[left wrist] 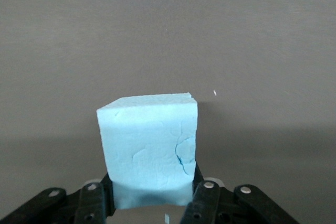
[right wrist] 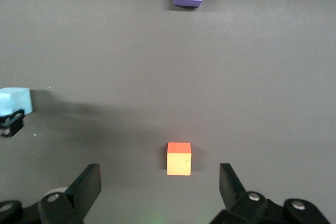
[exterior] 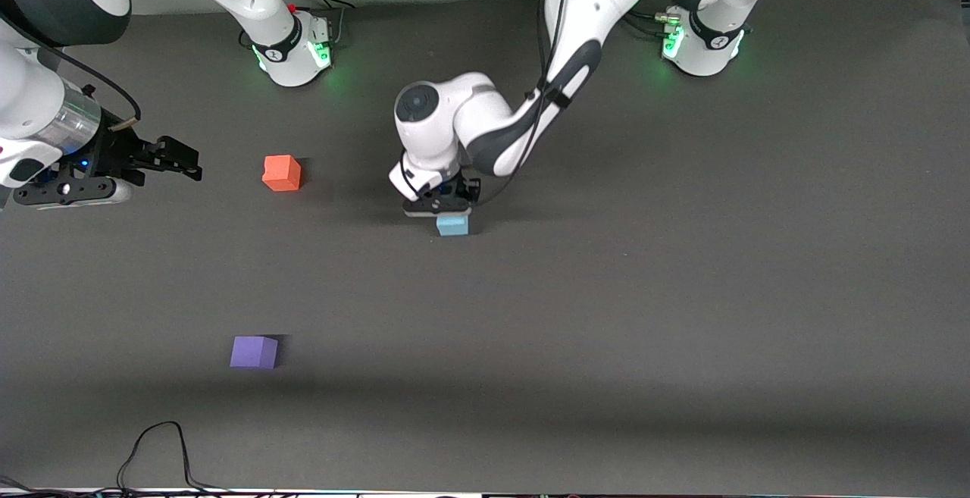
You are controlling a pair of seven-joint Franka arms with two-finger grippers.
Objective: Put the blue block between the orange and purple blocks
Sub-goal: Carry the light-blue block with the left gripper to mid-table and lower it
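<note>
dark grey table (exterior: 682, 293); left hand (exterior: 447, 206) pinching blue block (exterior: 453, 224); right hand (exterior: 163, 158) spread, waiting near orange block (exterior: 281, 173).

The blue block (exterior: 453, 225) sits mid-table. The orange block (exterior: 282, 173) lies toward the right arm's end, slightly farther from the front camera. The purple block (exterior: 254, 352) lies near the table's front edge, nearer the camera than the orange block.

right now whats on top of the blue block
The left gripper sits over the blue block, fingers closed on its sides. Its top face is covered in the front view.
</note>
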